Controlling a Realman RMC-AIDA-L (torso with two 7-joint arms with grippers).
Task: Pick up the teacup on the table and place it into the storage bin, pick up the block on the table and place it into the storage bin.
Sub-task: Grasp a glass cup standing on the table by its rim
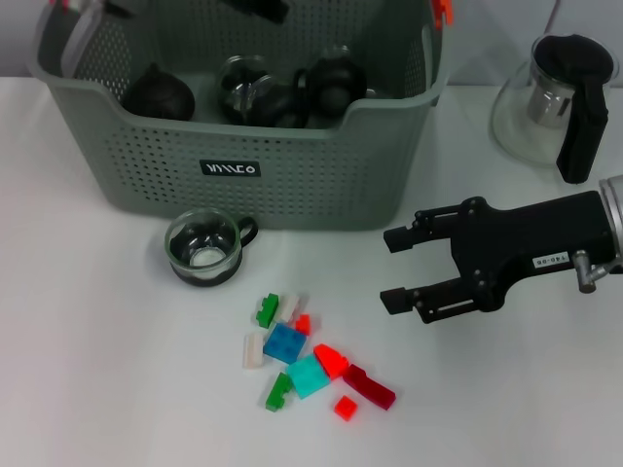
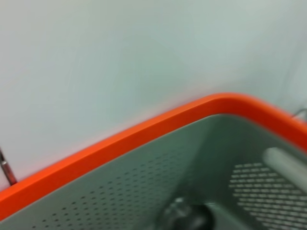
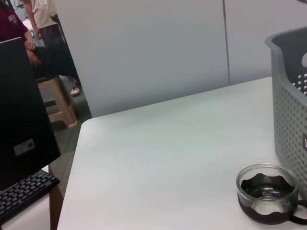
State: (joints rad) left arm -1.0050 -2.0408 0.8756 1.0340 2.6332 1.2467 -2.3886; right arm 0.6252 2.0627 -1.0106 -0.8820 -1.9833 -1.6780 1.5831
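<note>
A glass teacup (image 1: 204, 247) with a dark base stands on the white table just in front of the storage bin (image 1: 292, 165), a grey-green perforated basket. The right wrist view shows the teacup (image 3: 267, 193) beside the storage bin (image 3: 288, 120). A loose pile of small blocks (image 1: 307, 355) in blue, teal, red, green and white lies in front of the cup. My right gripper (image 1: 385, 269) hovers open and empty to the right of the blocks, fingers pointing left. My left arm is over the bin's back; its wrist view shows the bin's orange rim (image 2: 144, 132) and inner wall.
Several dark teacups (image 1: 282, 92) lie inside the bin. A glass teapot (image 1: 560, 97) with a black lid and handle stands at the back right. In the right wrist view the table's far edge (image 3: 76, 143) drops off toward a monitor (image 3: 24, 120), keyboard and stool.
</note>
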